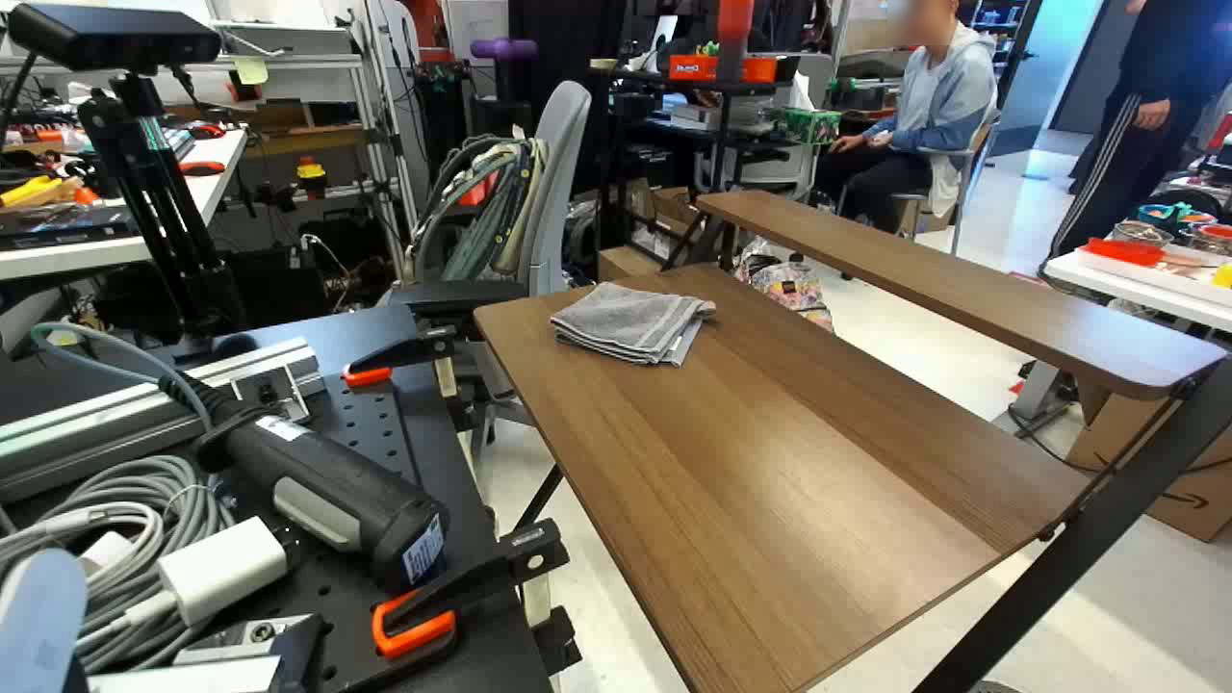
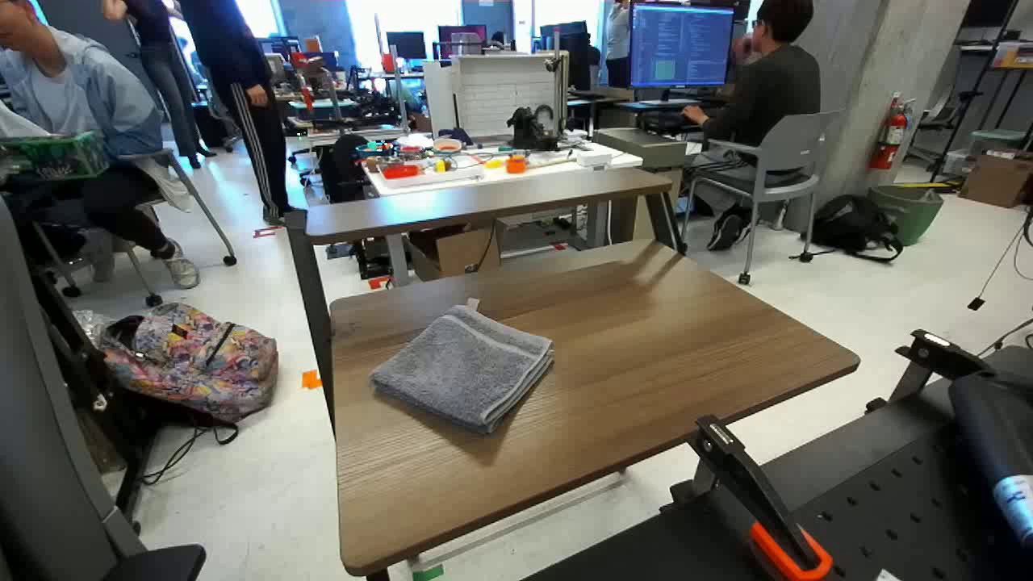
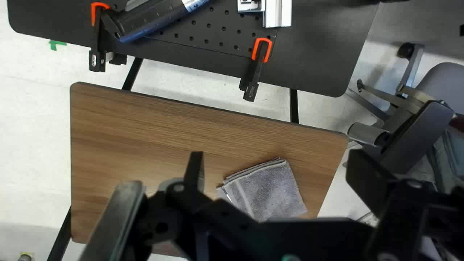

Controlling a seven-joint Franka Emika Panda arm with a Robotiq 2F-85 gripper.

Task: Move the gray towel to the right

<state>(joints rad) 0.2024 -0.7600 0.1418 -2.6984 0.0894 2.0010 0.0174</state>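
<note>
The gray towel (image 1: 630,322) lies folded in a rough square on the brown wooden table (image 1: 770,472). In an exterior view the towel (image 2: 464,371) sits near the left end of the tabletop (image 2: 646,347), flat, with layered edges. In the wrist view the towel (image 3: 270,188) shows between the fingers, toward the right end of the table (image 3: 145,134); its lower part is hidden behind the gripper body. My gripper (image 3: 277,156) is open and empty, with fingers wide apart, above the table and apart from the towel. The gripper is not seen in the exterior views.
A raised wooden shelf (image 1: 943,284) runs along one long side of the table. A black worktable (image 3: 315,69) stands along the opposite side, with orange-tipped clamps (image 3: 261,50) jutting toward the gap. A black handheld tool (image 1: 337,481) lies on it. A gray chair (image 1: 558,183) stands near the towel end.
</note>
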